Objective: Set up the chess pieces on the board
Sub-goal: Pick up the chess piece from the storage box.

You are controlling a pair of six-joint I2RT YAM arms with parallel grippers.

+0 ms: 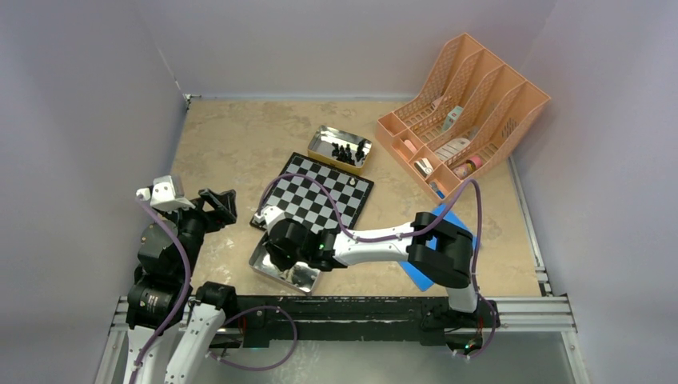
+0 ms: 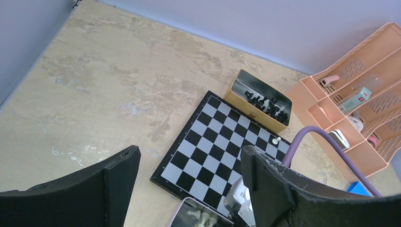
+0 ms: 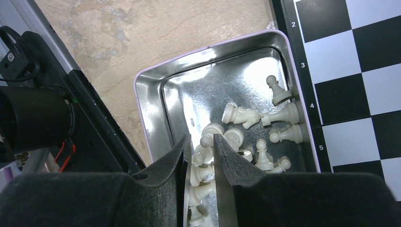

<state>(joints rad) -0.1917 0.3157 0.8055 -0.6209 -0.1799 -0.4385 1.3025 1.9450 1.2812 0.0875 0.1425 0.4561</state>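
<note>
**Setup barely begun: one piece on the board**

You have only one cream piece (image 2: 275, 140) standing on the board (image 2: 213, 142), near its 3 o'clock corner as the top view shows it. All the other squares in view are bare. The black pieces (image 2: 267, 105) lie in a gold-walled tin (image 2: 250, 112) at 1 o'clock of the board. The cream pieces (image 3: 246, 115) lie in a heap in a shiny tin (image 3: 153, 109) at 7 o'clock, just beside the board's edge. I judge that nearly all the work is left.

Your right pincer (image 3: 202, 142) is down in the shiny tin, with its jaws narrow around a round-headed pawn (image 3: 204, 140). I cannot tell whether they already pinch it. Your left pincer (image 2: 189, 156) hangs wide open and holds nothing.

The pieces are smooth and turned, with round bases. The shiny tin is mirror-bright metal with rounded corners, and the board is flat and matte.
</note>
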